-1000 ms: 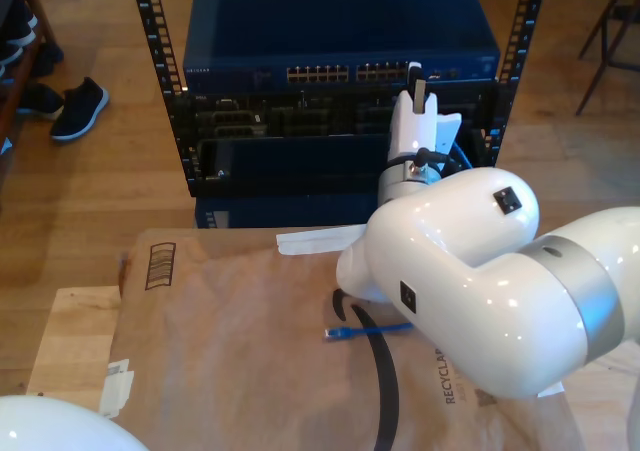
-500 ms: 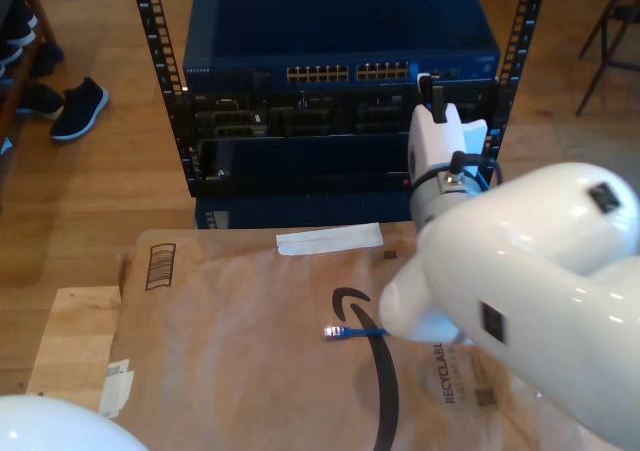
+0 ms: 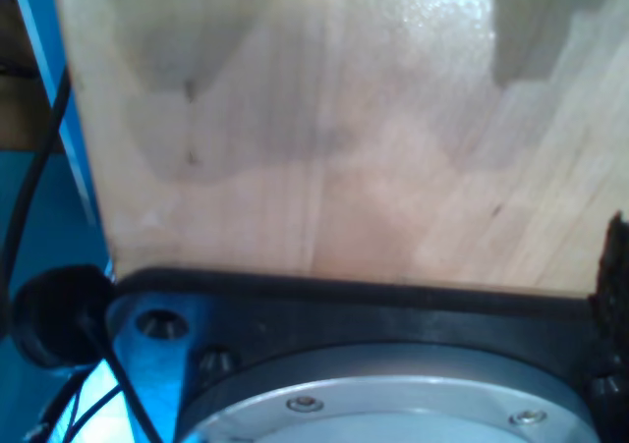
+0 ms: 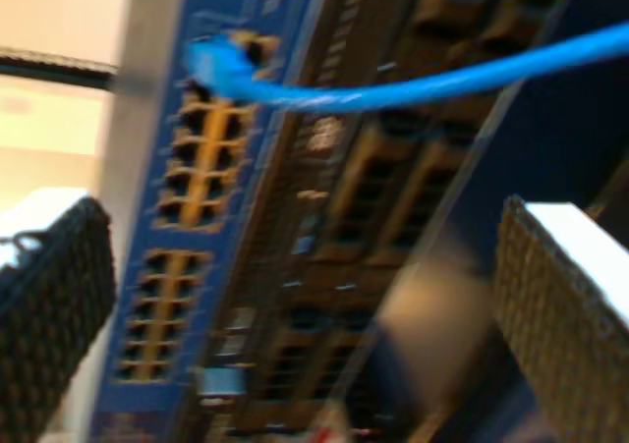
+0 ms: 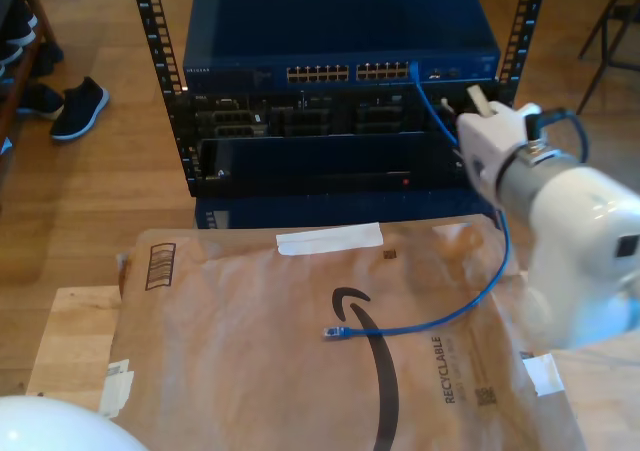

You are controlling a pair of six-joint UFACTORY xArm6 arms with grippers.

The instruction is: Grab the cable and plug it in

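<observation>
The blue cable (image 5: 487, 283) has one plug seated in a port at the end of the port row nearer the exterior view's right on the blue switch (image 5: 340, 41). From there it hangs down and curves over the brown paper to its free plug (image 5: 335, 332). In the second wrist view the seated plug (image 4: 211, 63) sits in a yellow port with the cable trailing away. My second gripper (image 5: 462, 111) hovers just off the rack toward the exterior view's right, apart from the cable. It is open, its black ribbed fingers (image 4: 565, 305) wide apart with nothing between them.
The black rack (image 5: 300, 121) holds more units under the switch. Brown paper packaging (image 5: 250, 331) covers the wooden table. A white arm shell (image 5: 40, 426) bulges at the exterior view's lower left. Pale wood (image 3: 324, 119) and a metal ring (image 3: 393, 404) show in the first wrist view.
My second gripper has pulled back from the switch port toward the exterior view's right. The cable stays plugged in and its slack now shows.
</observation>
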